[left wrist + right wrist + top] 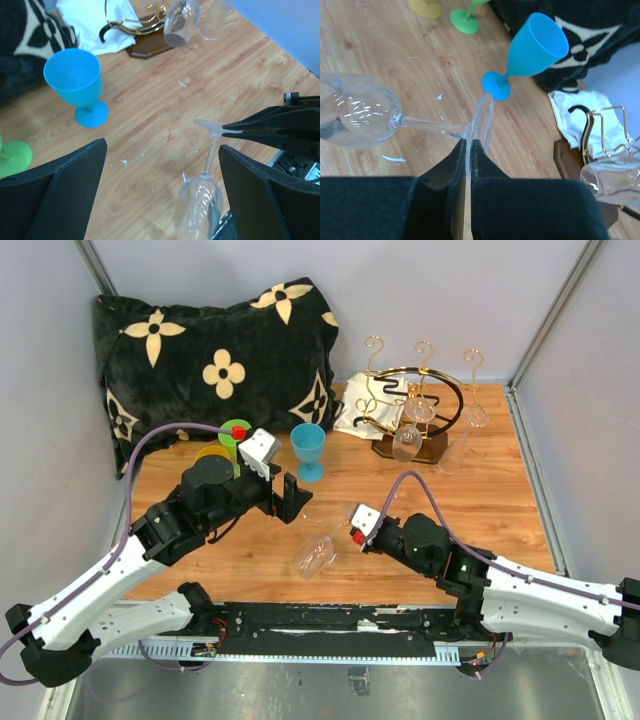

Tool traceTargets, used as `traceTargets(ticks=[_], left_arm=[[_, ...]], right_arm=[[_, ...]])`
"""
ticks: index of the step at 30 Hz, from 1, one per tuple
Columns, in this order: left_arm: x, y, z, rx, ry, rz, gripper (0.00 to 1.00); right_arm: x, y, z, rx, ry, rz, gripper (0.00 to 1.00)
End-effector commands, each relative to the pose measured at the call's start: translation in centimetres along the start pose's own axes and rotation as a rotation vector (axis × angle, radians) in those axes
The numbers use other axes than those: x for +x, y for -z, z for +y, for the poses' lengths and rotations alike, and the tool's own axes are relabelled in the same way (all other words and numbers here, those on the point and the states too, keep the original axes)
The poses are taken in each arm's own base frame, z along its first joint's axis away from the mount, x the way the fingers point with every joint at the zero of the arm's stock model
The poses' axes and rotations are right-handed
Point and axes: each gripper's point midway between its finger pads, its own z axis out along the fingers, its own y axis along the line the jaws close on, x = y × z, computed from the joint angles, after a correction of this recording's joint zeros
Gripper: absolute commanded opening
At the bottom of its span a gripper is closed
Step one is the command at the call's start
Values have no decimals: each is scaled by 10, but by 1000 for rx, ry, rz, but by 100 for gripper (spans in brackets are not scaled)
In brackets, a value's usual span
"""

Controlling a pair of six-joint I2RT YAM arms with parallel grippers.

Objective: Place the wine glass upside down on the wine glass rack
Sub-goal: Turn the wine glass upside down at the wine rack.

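Right fingers [469,150] are clamped nearly shut on the rim of the wine glass [313,554] foot, with nothing else supporting it. The glass is tilted, bowl down toward near-left, low over the desk [500,510]; can't tell if the bowl clears it. It's well apart from the wine glass rack [432,447] at far right. Left fingers [292,496] are wide, holding nothing, near the blue goblet [308,448].

Risks: it's an edge grip on thin, slick glass, so bowl weight could pivot it or slip it out in transit. The rack holds two hanging glasses [407,440]; a swinging bowl could clip them or miss the hook.
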Motion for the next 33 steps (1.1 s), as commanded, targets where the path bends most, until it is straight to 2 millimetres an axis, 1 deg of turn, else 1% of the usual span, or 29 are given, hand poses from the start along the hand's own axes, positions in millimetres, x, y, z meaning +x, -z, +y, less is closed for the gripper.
traceTargets(ticks=[1,5,7,12,14,17,20,22,25,27,29,32,33], left_arm=[[-25,8,-14,93,-110,-122,98],[-39,18,-18,128,-162,-197,98],[-42,21,-21,145,-189,-217,98],[-41,28,-27,196,-260,-256,98],[-40,31,-31,222,-293,-278,96],[-40,36,-35,256,-328,-319,92],[-31,42,-45,327,-421,-354,90],[-28,46,-45,335,-463,-399,94],[-17,51,-50,380,-557,-438,95],[-6,54,-60,454,-640,-449,91],[0,54,-65,492,-684,-448,85],[16,51,-73,571,-797,-425,73],[20,50,-75,591,-823,-419,71]], right_arm=[[-47,5,3,-54,84,-145,1],[-62,17,10,-119,160,-246,1],[-70,24,18,-173,211,-301,1],[-81,35,36,-302,335,-366,1],[-82,38,44,-362,387,-368,1],[-89,43,49,-426,436,-371,1],[-97,47,48,-441,464,-395,1],[-101,50,47,-445,483,-410,1],[-108,55,46,-454,499,-428,1],[-114,58,46,-465,503,-441,1],[-119,60,47,-474,503,-459,1],[-125,62,47,-478,504,-478,1],[-125,62,46,-478,506,-480,1]])
